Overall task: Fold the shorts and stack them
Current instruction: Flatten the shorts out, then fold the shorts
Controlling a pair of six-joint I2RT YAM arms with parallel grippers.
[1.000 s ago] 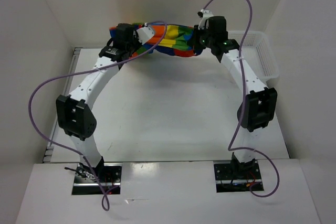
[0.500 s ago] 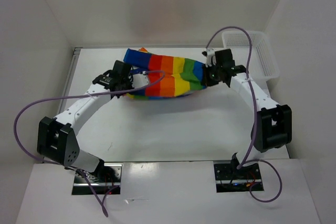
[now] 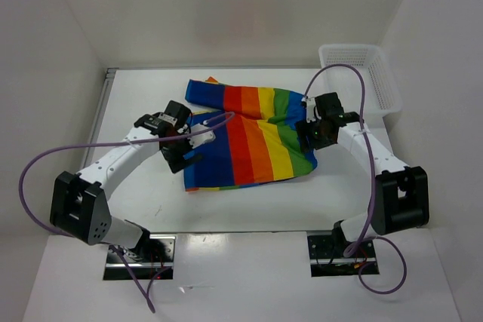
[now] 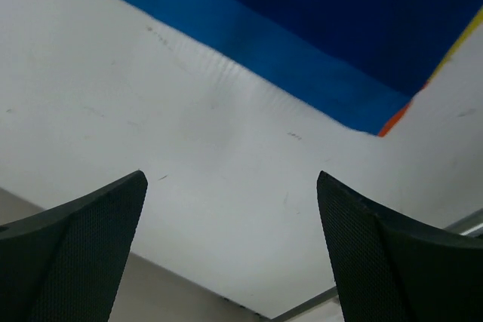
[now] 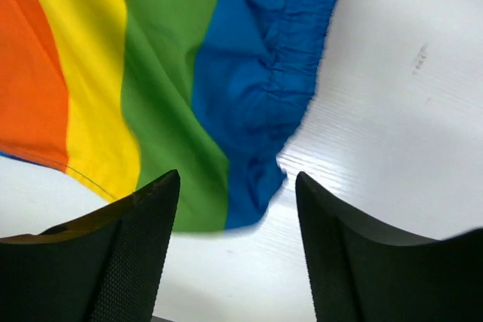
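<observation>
The rainbow-striped shorts (image 3: 253,137) lie spread flat on the white table (image 3: 249,209), blue at the left, then red, orange, yellow and green. My left gripper (image 3: 183,157) sits at their left blue edge, open and wide. In the left wrist view the left gripper (image 4: 230,179) has only bare table between its fingers, and the blue cloth (image 4: 317,28) lies beyond them. My right gripper (image 3: 308,132) hovers at the shorts' right side, open. In the right wrist view the right gripper (image 5: 235,179) frames the blue gathered waistband (image 5: 256,88) and a green stripe, gripping nothing.
A white mesh basket (image 3: 362,73) stands at the back right corner, close to the right arm. White walls close in the table on the left, back and right. Purple cables loop from both arms.
Both grippers came down and toward the near side, then opened and let go of the shorts. The shorts went from hanging bunched between them to lying spread on the table.
</observation>
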